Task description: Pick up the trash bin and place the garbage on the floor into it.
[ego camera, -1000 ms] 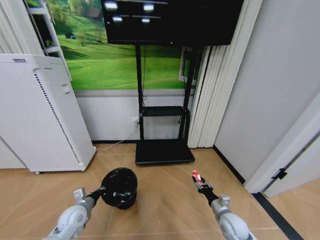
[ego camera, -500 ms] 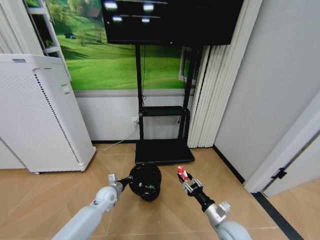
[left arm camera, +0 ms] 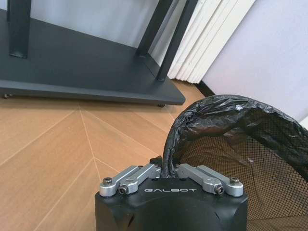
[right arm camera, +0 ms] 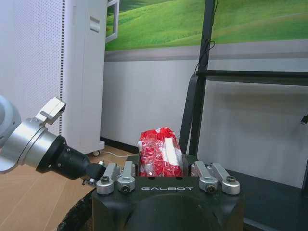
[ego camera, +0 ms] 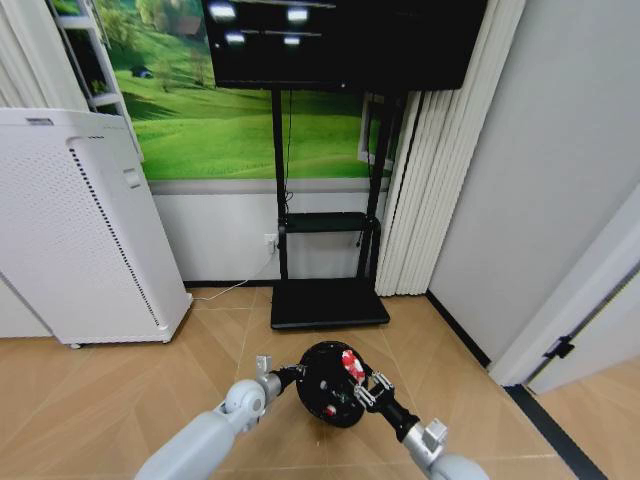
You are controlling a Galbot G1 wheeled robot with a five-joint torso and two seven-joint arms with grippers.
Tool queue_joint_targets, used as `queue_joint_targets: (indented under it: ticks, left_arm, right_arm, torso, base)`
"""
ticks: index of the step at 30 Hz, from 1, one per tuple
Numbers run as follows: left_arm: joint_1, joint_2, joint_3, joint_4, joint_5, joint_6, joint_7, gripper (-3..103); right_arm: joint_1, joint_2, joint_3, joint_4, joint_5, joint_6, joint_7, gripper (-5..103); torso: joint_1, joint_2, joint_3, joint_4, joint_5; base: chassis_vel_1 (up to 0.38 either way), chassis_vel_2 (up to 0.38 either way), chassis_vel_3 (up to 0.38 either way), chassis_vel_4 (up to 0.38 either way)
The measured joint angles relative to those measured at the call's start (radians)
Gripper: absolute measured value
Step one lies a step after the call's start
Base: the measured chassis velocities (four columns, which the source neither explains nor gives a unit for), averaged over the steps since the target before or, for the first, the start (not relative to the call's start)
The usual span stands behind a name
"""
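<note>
The head view looks down from above; both wrist views sit close, sharing the trash bin (ego camera: pixel 331 384).

white perforated appliance (ego camera: pixel 85 225) stands by the wall. dark screen on a black stand (ego camera: pixel 325 250), meadow mural (ego camera: pixel 200 100) behind.

Bare herringbone wood floor (ego camera: pixel 90 400) lies open on both sides of the held round black bag-lined trash bin (ego camera: pixel 330 385). Just behind it stands the flat black base of the screen stand (ego camera: pixel 328 303) (two uprights rising), with the tall white perforated appliance (ego camera: pixel 85 230) farther left.
</note>
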State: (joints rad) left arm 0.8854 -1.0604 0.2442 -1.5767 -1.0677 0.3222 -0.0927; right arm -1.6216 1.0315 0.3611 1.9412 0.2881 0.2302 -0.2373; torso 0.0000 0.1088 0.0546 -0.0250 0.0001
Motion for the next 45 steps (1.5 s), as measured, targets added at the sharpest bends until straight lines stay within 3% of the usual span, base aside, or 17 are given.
queue_joint_targets:
  ticks: [7, 18, 22, 24, 25, 26, 27, 29, 30, 32, 36, 37, 38, 40, 41, 44, 45]
  left_arm:
    - [0.024, -0.017, -0.028, 0.001, 0.011, -0.004, -0.009, 3]
    - [0.064, -0.042, -0.059, -0.012, 0.03, -0.014, -0.058, 3]
    - [0.076, -0.047, -0.088, -0.026, 0.03, -0.014, -0.093, 3]
    - [0.104, -0.044, -0.164, -0.079, 0.021, 0.015, -0.231, 3]
    - [0.104, -0.044, -0.164, -0.079, 0.021, 0.015, -0.231, 3]
    - [0.128, -0.039, -0.223, -0.121, -0.011, 0.039, -0.307, 3]
    - [0.128, -0.039, -0.223, -0.121, -0.011, 0.039, -0.307, 3]
    - [0.178, -0.013, -0.323, -0.198, -0.057, 0.063, -0.381, 3]
    - [0.178, -0.013, -0.323, -0.198, -0.057, 0.063, -0.381, 3]
    - [0.287, 0.066, -0.484, -0.301, -0.061, 0.068, -0.398, 3]
    - [0.352, 0.127, -0.585, -0.358, -0.088, 0.079, -0.416, 3]
    - [0.373, 0.146, -0.622, -0.383, -0.113, 0.088, -0.429, 3]
    - [0.373, 0.146, -0.622, -0.383, -0.113, 0.088, -0.429, 3]
    - [0.515, 0.146, -0.798, -0.467, -0.149, 0.103, -0.437, 3]
    - [0.575, 0.128, -0.871, -0.49, -0.153, 0.103, -0.429, 3]
    - [0.616, 0.112, -0.929, -0.504, -0.155, 0.103, -0.42, 3]
    - [0.689, 0.082, -1.032, -0.52, -0.154, 0.1, -0.399, 3]
  right_arm:
    - [-0.003, 0.005, 0.0, -0.013, -0.101, 0.005, -0.016, 43]
    - [-0.031, -0.003, 0.028, 0.01, -0.089, 0.005, 0.001, 86]
    - [-0.033, 0.012, 0.038, 0.03, -0.065, -0.003, 0.029, 96]
    - [-0.038, 0.037, 0.063, 0.063, -0.038, -0.055, 0.15, 100]
    - [-0.038, 0.037, 0.063, 0.063, -0.038, -0.055, 0.15, 100]
    - [-0.041, 0.049, 0.08, 0.07, -0.015, -0.081, 0.213, 100]
    - [-0.041, 0.049, 0.08, 0.07, -0.015, -0.081, 0.213, 100]
    - [-0.042, 0.068, 0.105, 0.07, 0.025, -0.104, 0.3, 100]
    - [-0.042, 0.068, 0.105, 0.07, 0.025, -0.104, 0.3, 100]
    - [-0.041, 0.114, 0.132, 0.072, 0.134, -0.147, 0.41, 100]
    - [-0.07, 0.207, 0.196, 0.105, 0.182, -0.178, 0.452, 100]
    - [-0.096, 0.249, 0.234, 0.123, 0.183, -0.184, 0.459, 100]
    - [-0.096, 0.249, 0.234, 0.123, 0.183, -0.184, 0.459, 100]
    - [-0.112, 0.284, 0.269, 0.15, 0.18, -0.197, 0.458, 100]
    - [-0.114, 0.29, 0.277, 0.153, 0.179, -0.199, 0.451, 100]
    - [-0.114, 0.293, 0.281, 0.155, 0.178, -0.2, 0.446, 100]
    - [-0.115, 0.3, 0.289, 0.156, 0.178, -0.204, 0.441, 100]
  torso:
    - [0.0, 0.0, 0.0, 0.0, 0.0001]
    - [0.0, 0.0, 0.0, -0.0001, -0.0001]
    - [0.0, 0.0, 0.0, -0.0002, -0.0002]
    - [0.0, 0.0, 0.0, -0.0004, -0.0005]
    - [0.0, 0.0, 0.0, -0.0004, -0.0005]
    - [0.0, 0.0, 0.0, 0.0, -0.0003]
    - [0.0, 0.0, 0.0, 0.0, -0.0003]
    - [0.0, 0.0, 0.0, 0.0, -0.0004]
    - [0.0, 0.0, 0.0, 0.0, -0.0004]
    - [0.0, 0.0, 0.0, 0.0, -0.0004]
    - [0.0, 0.0, 0.0, 0.0014, 0.0002]
    - [0.0, 0.0, 0.0, -0.001, -0.0007]
    - [0.0, 0.0, 0.0, -0.001, -0.0007]
    - [0.0, 0.0, 0.0, -0.0013, -0.0001]
    - [0.0, 0.0, 0.0, -0.0001, -0.0007]
    - [0.0, 0.0, 0.0, 0.0002, -0.001]
    - [0.0, 0.0, 0.0, 0.0004, -0.0003]
  base:
    - [0.0, 0.0, 0.0, 0.0]
    - [0.0, 0.0, 0.0, 0.0]
    - [0.0, 0.0, 0.0, 0.0]
    - [0.0, 0.0, 0.0, 0.0]
    - [0.0, 0.0, 0.0, 0.0]
    - [0.0, 0.0, 0.0, 0.0]
    - [0.0, 0.0, 0.0, 0.0]
    - [0.0, 0.0, 0.0, 0.0]
    - [0.0, 0.0, 0.0, 0.0]
    - [0.0, 0.0, 0.0, 0.0]
    - [0.0, 0.0, 0.0, 0.0]
    - [0.0, 0.0, 0.0, 0.0]
    - [0.0, 0.0, 0.0, 0.0]
    - [-0.011, -0.014, -0.018, -0.027]
    - [0.0, 0.0, 0.0, 0.0]
    - [0.0, 0.0, 0.0, 0.0]
    - [0.0, 0.0, 0.0, 0.0]
